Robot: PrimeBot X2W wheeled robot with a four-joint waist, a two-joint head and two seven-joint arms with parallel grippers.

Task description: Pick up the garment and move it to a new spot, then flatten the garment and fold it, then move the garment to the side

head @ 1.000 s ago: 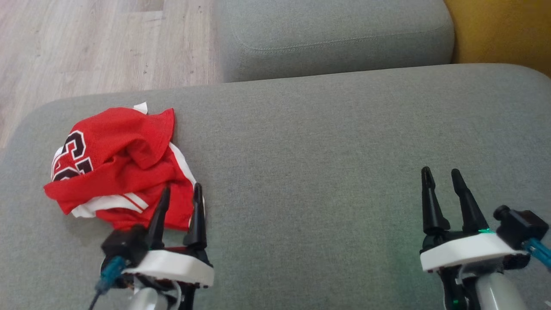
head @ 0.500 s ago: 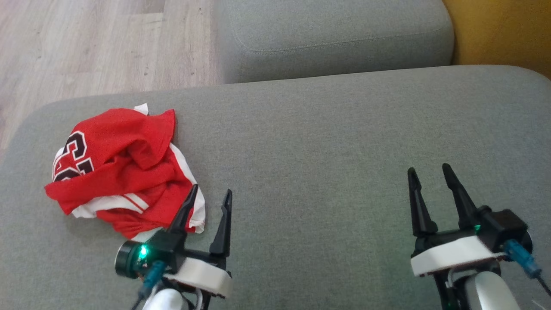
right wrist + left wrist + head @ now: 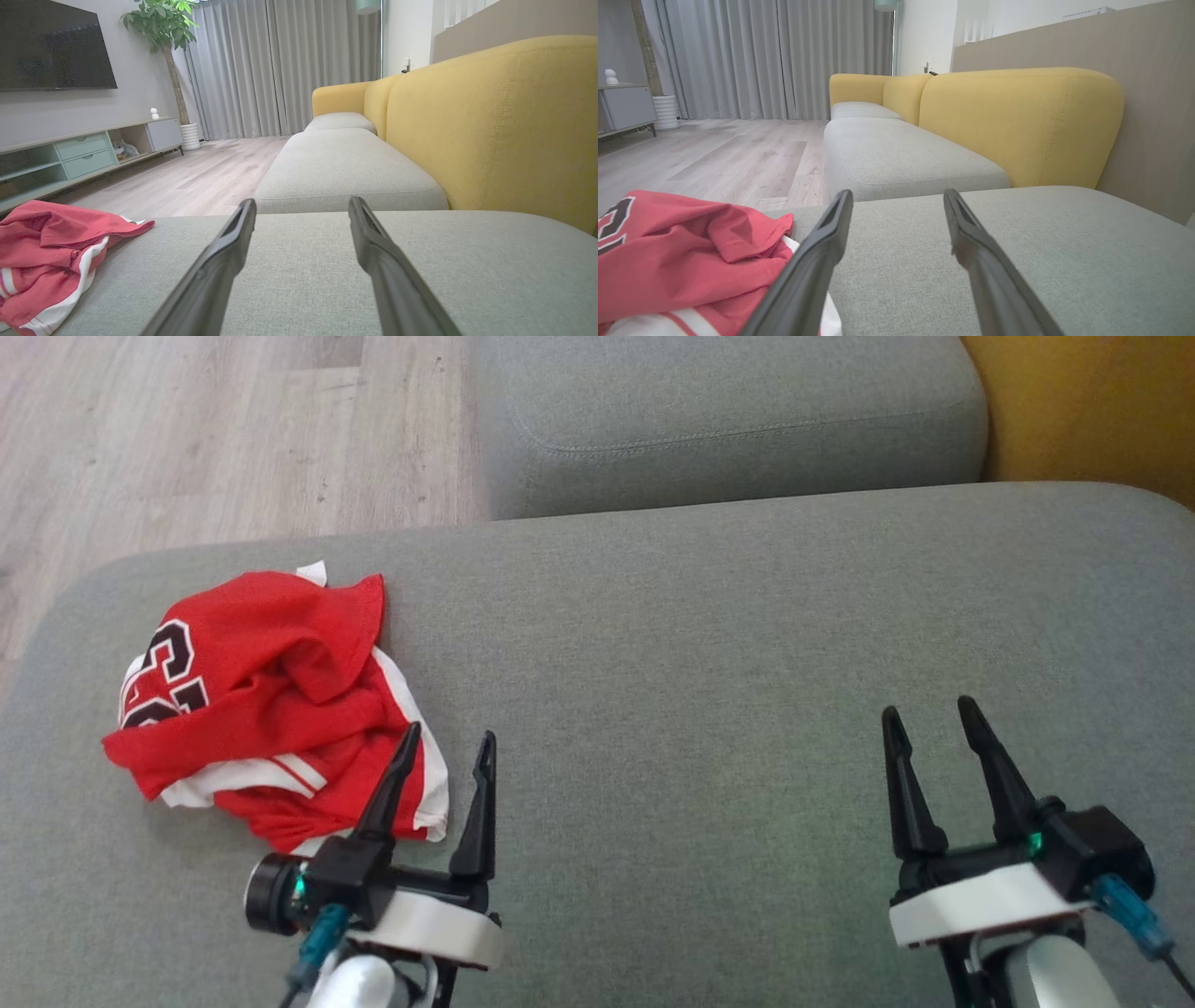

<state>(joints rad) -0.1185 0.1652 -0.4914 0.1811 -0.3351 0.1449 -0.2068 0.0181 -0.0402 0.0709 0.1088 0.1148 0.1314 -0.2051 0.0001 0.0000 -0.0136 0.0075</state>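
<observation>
Lying bunched at the left end of the grey seat cushion [image 3: 709, 644], nearer its far edge: garment [image 3: 271, 700], red mesh with white trim and black numerals. Looks light, limp and slightly slippery; likely sags and opens out when lifted, nothing to break. Best pinched at the white-banded hem on its near right side, or at a raised ridge on top. Hovers right at that hem, jaws spread and empty: left gripper [image 3: 450, 735]. Hangs well apart toward the cushion's right end, likewise released: right gripper [image 3: 929, 707]. Offers soft, grippy cloth and ample bare room mid-cushion for spreading. Beyond: second cushion [image 3: 728, 420], yellow backrest [image 3: 1092, 411], pale wood floor [image 3: 187, 429].
</observation>
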